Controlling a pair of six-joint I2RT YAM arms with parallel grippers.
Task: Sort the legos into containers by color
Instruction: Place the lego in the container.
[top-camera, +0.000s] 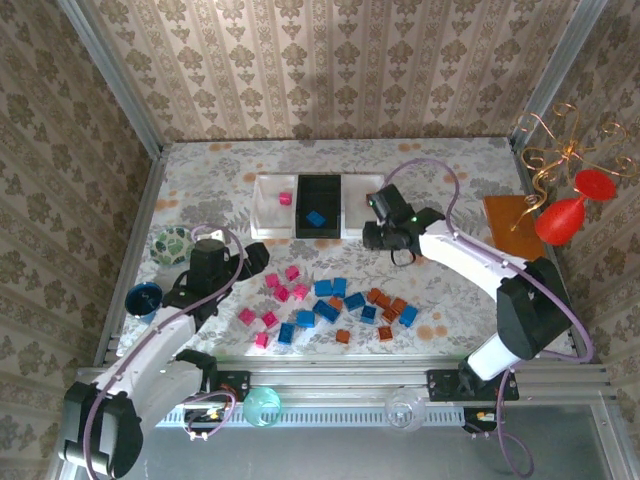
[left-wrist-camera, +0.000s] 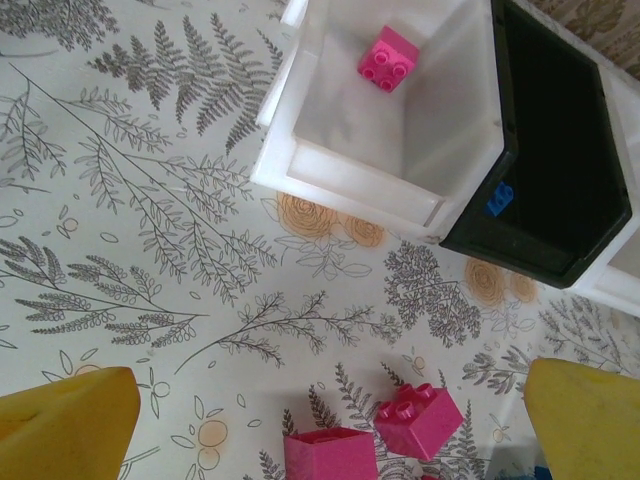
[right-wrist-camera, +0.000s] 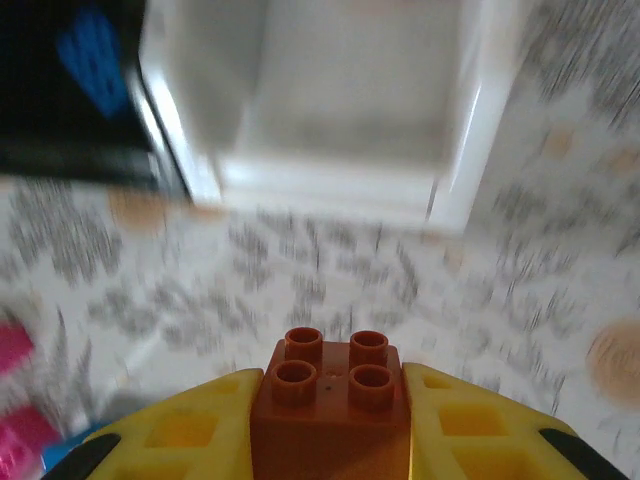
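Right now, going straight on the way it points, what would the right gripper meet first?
Holding an orange-brown plastic brick, the right gripper points at the right-hand white rectangular tray; it would likely meet that tray's near wall first, though blur leaves depth unclear.

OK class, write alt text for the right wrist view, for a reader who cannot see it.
An orange-brown brick, studs up, is clamped between two yellow fingers at the bottom of a blurred picture. Beyond it on the patterned tablecloth stands a white tray, with a black tray holding a blue brick at upper left.
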